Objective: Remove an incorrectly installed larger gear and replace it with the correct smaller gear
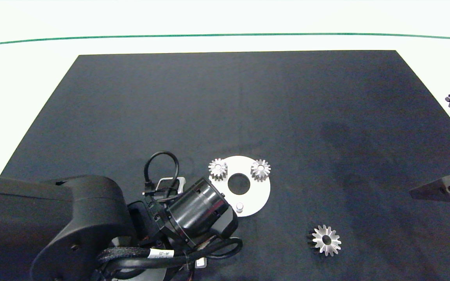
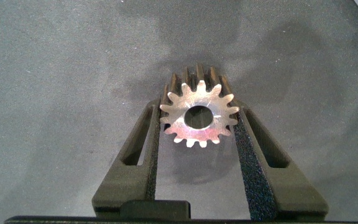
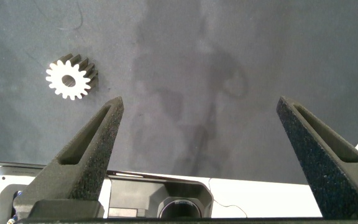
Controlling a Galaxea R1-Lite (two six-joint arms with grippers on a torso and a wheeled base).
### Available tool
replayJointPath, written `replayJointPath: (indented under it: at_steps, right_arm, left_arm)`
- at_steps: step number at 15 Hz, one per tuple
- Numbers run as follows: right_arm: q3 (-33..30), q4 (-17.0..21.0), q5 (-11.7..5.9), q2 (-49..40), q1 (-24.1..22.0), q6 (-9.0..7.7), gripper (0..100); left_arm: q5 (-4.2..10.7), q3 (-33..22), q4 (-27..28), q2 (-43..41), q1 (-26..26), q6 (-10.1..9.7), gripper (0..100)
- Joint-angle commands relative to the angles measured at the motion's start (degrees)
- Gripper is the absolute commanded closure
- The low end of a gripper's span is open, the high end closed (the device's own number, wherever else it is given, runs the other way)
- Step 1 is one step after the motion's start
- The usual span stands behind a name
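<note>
From above, a dark mat (image 1: 225, 117) covers the white bench (image 1: 25, 78). A white disc (image 1: 254, 193) lies near the middle, toward the near edge, with two small dull gears (image 1: 218, 169) (image 1: 260, 169) standing on its far side and a bare peg (image 1: 239, 207) on its near side. The larger gear (image 1: 326, 240) lies flat on the mat, to the right of the disc and nearer, well apart from it. The left arm (image 1: 53, 218) reaches in just left of the disc; its pincer is hidden under the wrist here. The right pincer (image 1: 436, 191) sits at the right edge.

At the left wrist, the left pincer (image 2: 199, 121) is clamped on the smaller gear (image 2: 199, 115), one finger (image 2: 142, 146) touching each side of its teeth.

At the right wrist, the fingers (image 3: 92, 143) stand wide apart over the mat, and the larger gear (image 3: 70, 77) lies beyond one fingertip, outside the gap.
</note>
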Motion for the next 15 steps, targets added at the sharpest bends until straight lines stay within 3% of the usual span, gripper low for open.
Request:
replayJointPath:
  at_steps: [1, 6, 8, 10, 15]
  right_arm:
    - [0.0, 0.34, -0.1, 0.24, 0.02, 0.03, 0]
    - [-0.09, 0.25, -0.1, -0.2, 0.02, 0.03, 0]
    - [-0.09, -1.42, -0.37, -0.38, -0.15, -0.41, 0]
    - [0.53, -1.51, -0.28, -0.29, 0.02, -0.41, 0]
    - [1.49, -1.68, -0.19, -0.82, 0.02, -0.32, 0]
  left_arm:
    - [0.16, 0.36, 0.06, 0.21, -0.09, -0.3, 67]
    - [0.08, 0.8, 0.14, -0.4, -0.26, -0.04, 77]
    - [0.08, 0.88, 0.14, -2.16, -0.18, 0.58, 82]
    - [0.08, -0.26, 0.14, -3.04, -0.09, 4.71, 84]
    - [-0.01, -7.29, 0.5, -5.06, 0.0, 12.53, 84]
